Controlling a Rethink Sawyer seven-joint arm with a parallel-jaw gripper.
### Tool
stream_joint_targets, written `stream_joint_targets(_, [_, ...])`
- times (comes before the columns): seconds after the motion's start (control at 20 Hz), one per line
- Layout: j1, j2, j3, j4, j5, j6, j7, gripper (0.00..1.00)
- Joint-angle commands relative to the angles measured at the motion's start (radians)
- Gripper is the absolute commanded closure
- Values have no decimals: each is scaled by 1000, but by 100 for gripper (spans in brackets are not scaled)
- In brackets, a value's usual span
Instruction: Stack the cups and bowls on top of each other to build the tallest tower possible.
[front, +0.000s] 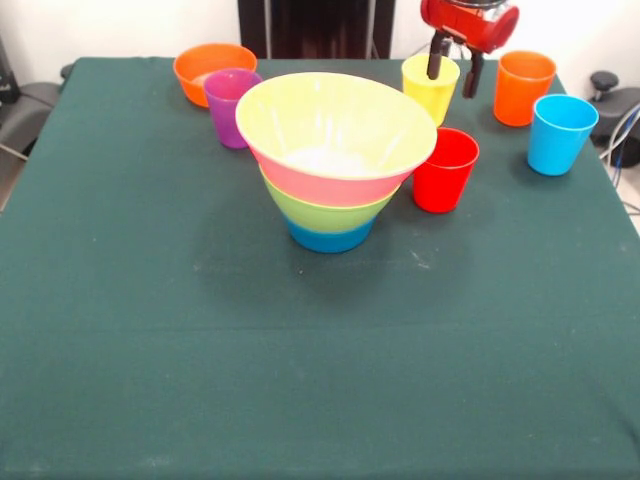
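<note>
Hanging above the yellow cup (430, 87), the gripper (453, 68) keeps its jaws spread, holding nothing. The tower (336, 160) stands mid-tabletop (320, 360), between the purple cup (231, 105) and red cup (445, 168).

No text, label, brand, number or sign can be read anywhere; the cups, the bowls and the table cloth are seen plain and unmarked.
</note>
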Motion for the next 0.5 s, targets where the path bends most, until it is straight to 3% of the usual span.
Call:
stream_joint_targets(0.05, [-42, 78, 147, 88, -47, -129, 139, 0])
stream_joint_targets(0.5, [-68, 98, 185, 113, -64, -188, 149, 0])
